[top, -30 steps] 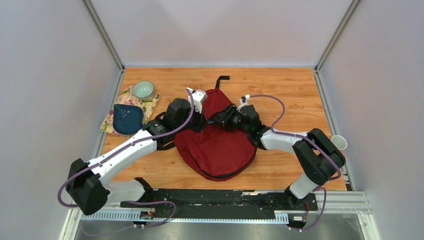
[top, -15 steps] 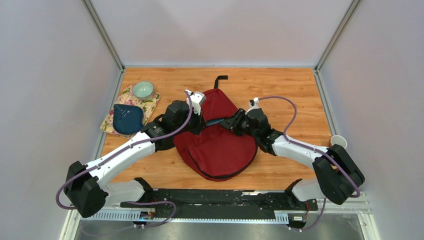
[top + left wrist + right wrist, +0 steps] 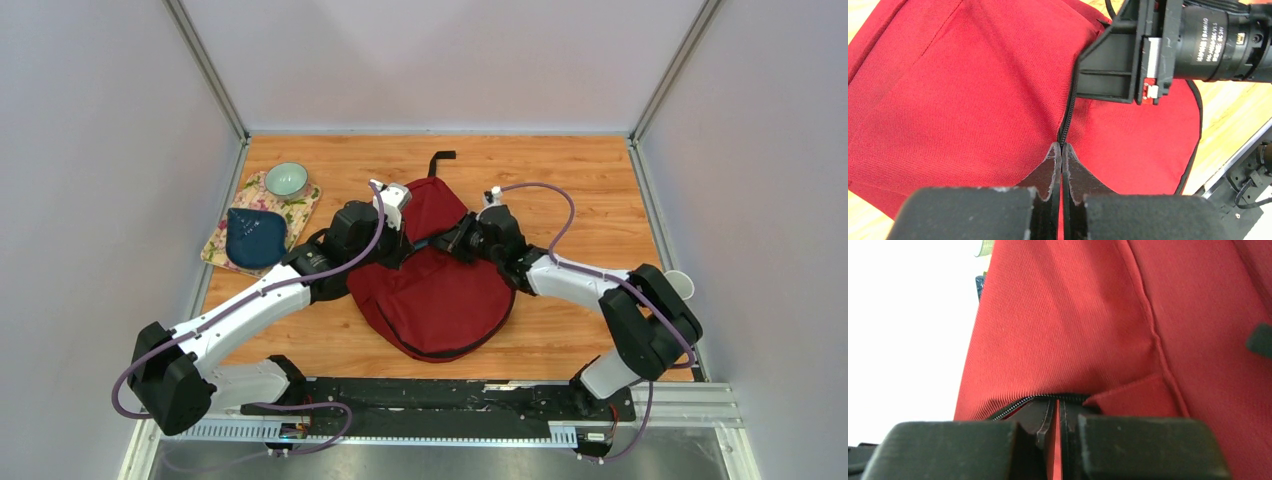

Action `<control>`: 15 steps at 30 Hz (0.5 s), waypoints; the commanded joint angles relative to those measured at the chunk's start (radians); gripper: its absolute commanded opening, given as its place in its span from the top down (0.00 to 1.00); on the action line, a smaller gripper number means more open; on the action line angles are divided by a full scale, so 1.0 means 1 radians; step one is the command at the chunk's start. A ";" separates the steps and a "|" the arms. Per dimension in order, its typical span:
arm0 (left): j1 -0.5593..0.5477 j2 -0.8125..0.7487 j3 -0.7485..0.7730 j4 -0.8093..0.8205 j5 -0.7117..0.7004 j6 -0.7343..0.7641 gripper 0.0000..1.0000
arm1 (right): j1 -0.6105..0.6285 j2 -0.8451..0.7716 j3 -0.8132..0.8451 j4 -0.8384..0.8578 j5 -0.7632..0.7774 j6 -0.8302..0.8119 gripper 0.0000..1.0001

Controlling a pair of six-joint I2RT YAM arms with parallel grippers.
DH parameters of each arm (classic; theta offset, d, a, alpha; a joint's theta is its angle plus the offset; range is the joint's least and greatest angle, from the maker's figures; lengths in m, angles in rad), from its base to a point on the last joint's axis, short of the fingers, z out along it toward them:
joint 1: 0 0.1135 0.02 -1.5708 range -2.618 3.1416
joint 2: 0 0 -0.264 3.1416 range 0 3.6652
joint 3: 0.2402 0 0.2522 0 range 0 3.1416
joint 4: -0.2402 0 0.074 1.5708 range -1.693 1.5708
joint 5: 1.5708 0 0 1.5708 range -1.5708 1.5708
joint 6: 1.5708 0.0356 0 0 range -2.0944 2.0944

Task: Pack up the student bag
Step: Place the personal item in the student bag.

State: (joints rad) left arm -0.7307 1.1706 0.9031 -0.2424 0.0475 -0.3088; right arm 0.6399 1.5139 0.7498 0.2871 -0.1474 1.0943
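Centrally, student bag (image 3: 440,300), left tool (image 3: 1061,148), right tool (image 3: 1058,404) pinching zipper (image 3: 1071,107)

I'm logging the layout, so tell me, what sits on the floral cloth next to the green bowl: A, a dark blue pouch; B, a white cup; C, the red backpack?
A: the dark blue pouch lies on the floral cloth, beside the green bowl, as the top view shows.
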 commanded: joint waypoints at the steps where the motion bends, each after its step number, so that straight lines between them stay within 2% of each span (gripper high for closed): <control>1: -0.006 -0.022 0.003 0.023 0.020 -0.007 1.00 | -0.003 0.064 0.112 0.069 0.016 0.006 0.94; 8: -0.006 -0.011 0.002 0.026 0.029 -0.009 1.00 | -0.006 0.169 0.261 -0.005 0.020 -0.020 0.91; 15: -0.006 -0.009 -0.003 0.023 0.008 -0.015 1.00 | -0.006 0.057 0.145 -0.020 0.069 -0.092 0.86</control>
State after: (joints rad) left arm -0.7269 1.1709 0.9016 -0.2367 0.0292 -0.3088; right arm 0.6422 1.6611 0.9417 0.2584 -0.1532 1.0618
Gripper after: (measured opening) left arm 0.007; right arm 0.133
